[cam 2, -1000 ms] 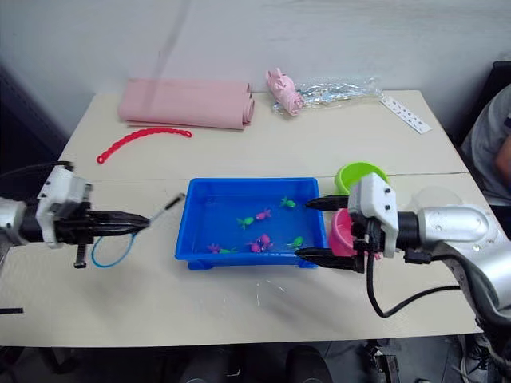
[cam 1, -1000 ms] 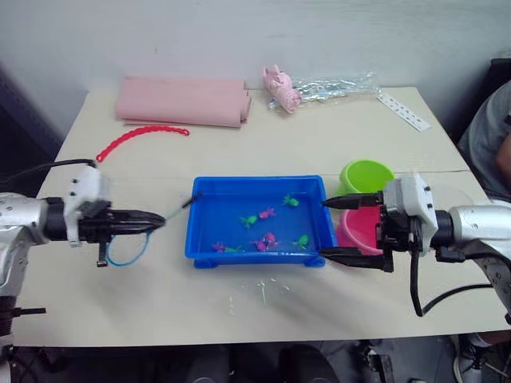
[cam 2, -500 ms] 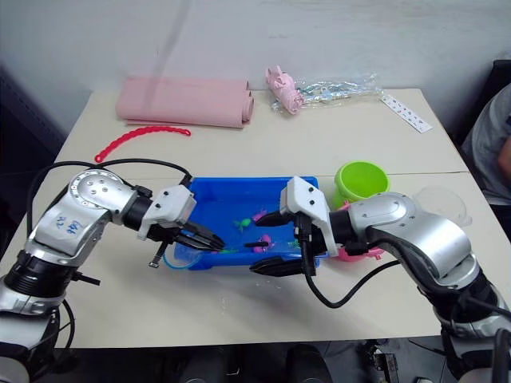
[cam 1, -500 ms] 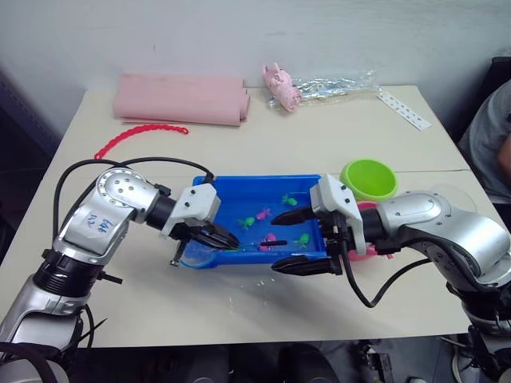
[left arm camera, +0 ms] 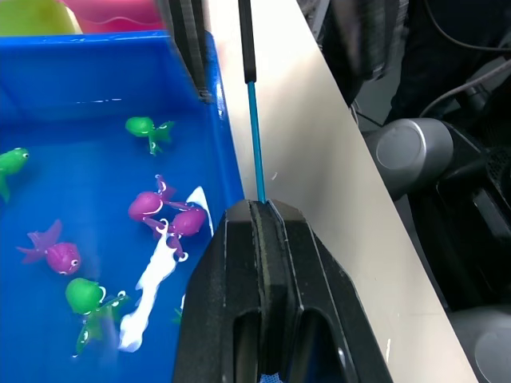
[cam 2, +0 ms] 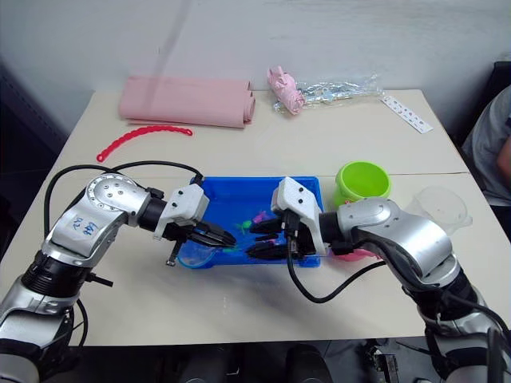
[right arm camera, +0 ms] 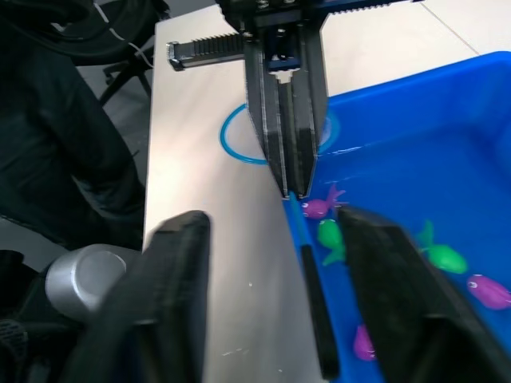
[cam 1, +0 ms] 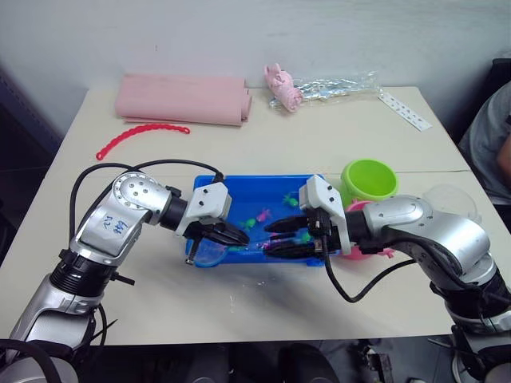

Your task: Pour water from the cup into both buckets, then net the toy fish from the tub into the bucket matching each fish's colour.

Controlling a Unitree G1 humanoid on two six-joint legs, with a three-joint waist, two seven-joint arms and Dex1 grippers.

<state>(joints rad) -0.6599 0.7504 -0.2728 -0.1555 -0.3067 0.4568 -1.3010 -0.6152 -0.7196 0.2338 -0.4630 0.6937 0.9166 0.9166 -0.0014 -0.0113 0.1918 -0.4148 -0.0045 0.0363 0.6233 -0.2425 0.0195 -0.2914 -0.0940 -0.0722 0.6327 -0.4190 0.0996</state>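
The blue tub [cam 1: 263,199] holds all its fish [left arm camera: 152,206]. The buckets [cam 1: 367,179] sit beside it, maybe fishless. The left gripper [left arm camera: 259,231] pinches the net [right arm camera: 239,140] tight; the right gripper [right arm camera: 271,239] gapes around its handle.

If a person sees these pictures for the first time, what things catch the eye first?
The bright blue plastic tub at the middle of the table draws the eye first, with tiny green and pink toy fish in its water. Both robot hands meet over its near edge: the left hand is shut on the thin handle of the blue-rimmed net, and the open right hand faces it. Right of the tub stands the lime green bucket.
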